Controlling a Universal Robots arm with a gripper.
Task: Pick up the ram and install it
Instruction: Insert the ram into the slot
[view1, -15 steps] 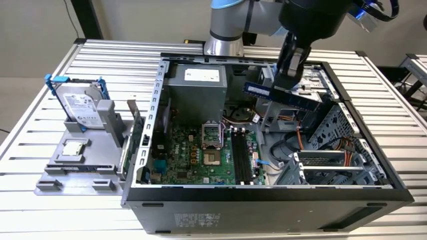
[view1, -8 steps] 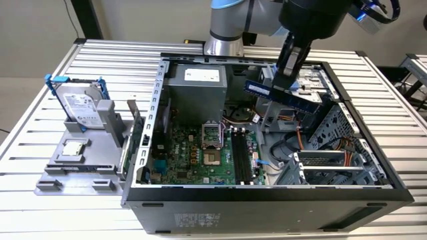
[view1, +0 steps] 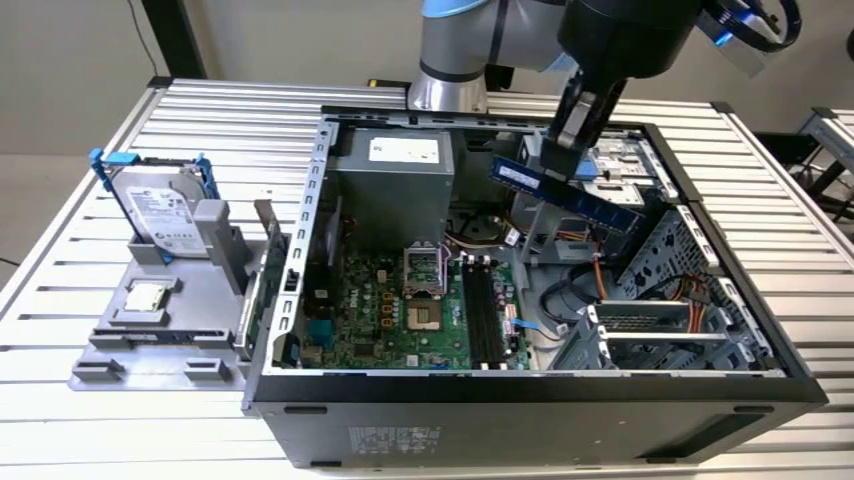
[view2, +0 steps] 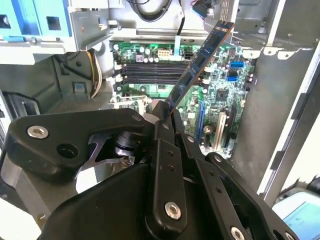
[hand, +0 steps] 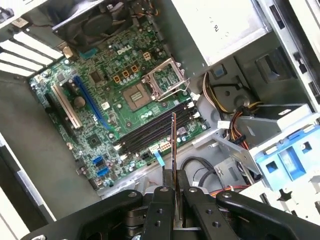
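The jaws are pinched narrowly on the middle part of the ram (view1: 577, 196). The ram juts out from them as a tilted dark-blue strip, held in the air above the black memory slots (view1: 483, 315) and not touching them. Those slots sit on the green motherboard (view1: 387, 310) in the open computer case (view1: 534, 385), which rests on the table (view1: 80, 420). Well to the exterior view's left of the slots, outside the case, a hard drive (view1: 167, 215) stands upright.

The claw (hand: 174, 186) clamps the ram (hand: 173, 137), seen edge-on, one end showing against the black memory slots (hand: 145, 134) on the green motherboard (hand: 107, 107), CPU socket (hand: 138, 96) nearby.
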